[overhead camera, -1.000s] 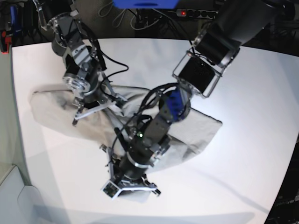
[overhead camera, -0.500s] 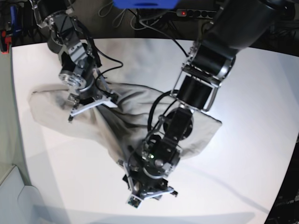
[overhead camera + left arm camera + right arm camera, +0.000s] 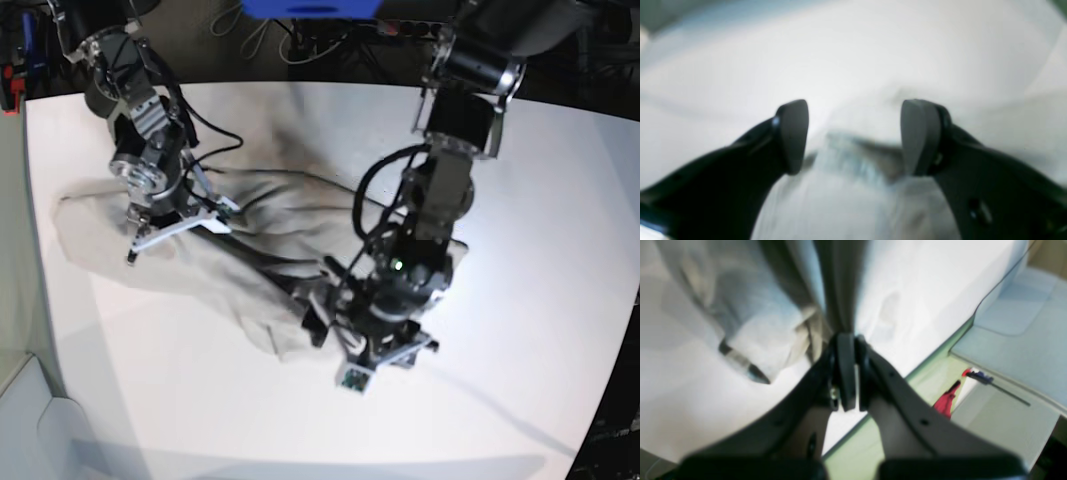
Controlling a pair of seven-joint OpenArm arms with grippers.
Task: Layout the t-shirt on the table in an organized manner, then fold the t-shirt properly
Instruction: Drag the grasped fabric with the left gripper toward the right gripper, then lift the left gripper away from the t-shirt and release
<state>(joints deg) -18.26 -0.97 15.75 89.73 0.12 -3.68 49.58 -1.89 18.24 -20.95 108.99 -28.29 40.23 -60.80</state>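
Your view is of a white worktop (image 3: 520, 200) with a beige t-shirt (image 3: 250, 250) lying crumpled across its middle, its long axis running from the far left toward the near right in the base view. The shirt is bunched, not spread flat, with a thick fold ending near the front centre. Your right claw (image 3: 846, 373), on the left of the base view, is pinched tight on a gathered ridge of the cloth near the shirt's left end; the right wrist view shows the fabric rising taut from between the closed pads, with the worktop edge just beside it. Your left claw (image 3: 853, 136), on the right of the base view, hangs directly above the shirt's near right end with its pads standing apart and nothing gripped between them; the left wrist view, though blurred, shows a rumpled fold of cloth lying below the gap. So the cloth sits straight beneath the left claw, which is the nearer arm to that end. The likely next move is a fresh grasp there, to draw the shirt out along its length against the right claw's hold.
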